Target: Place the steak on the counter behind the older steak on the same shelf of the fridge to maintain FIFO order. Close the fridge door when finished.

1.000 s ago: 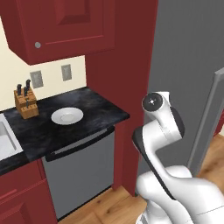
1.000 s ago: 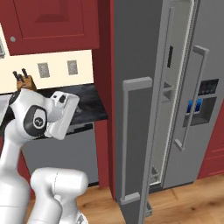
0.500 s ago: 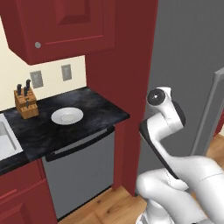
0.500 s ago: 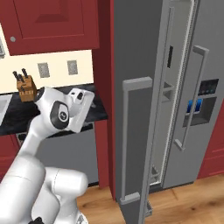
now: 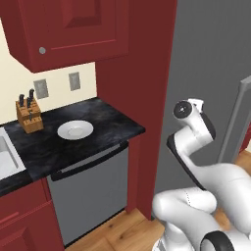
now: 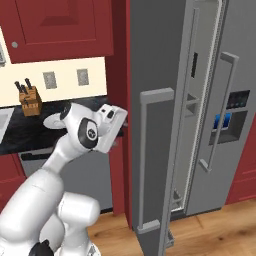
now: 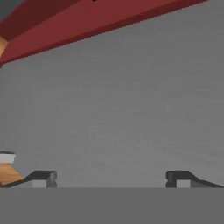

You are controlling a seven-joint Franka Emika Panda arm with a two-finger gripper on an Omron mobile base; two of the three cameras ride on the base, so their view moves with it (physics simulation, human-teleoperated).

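Arm has swung rightward since the earlier frame; gripper now faces the grey fridge door, jaws spread, empty. Steak not discernible; a white plate sits mid-counter, leftward of gripper.

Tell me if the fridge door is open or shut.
Open. In the right base view the fridge door swings out toward the camera, edge-on, with a gap showing pale bins on its inner face.

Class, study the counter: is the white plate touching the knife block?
Apart. The left base view shows the white plate lying right of the knife block, with a strip of bare black counter plainly between them.
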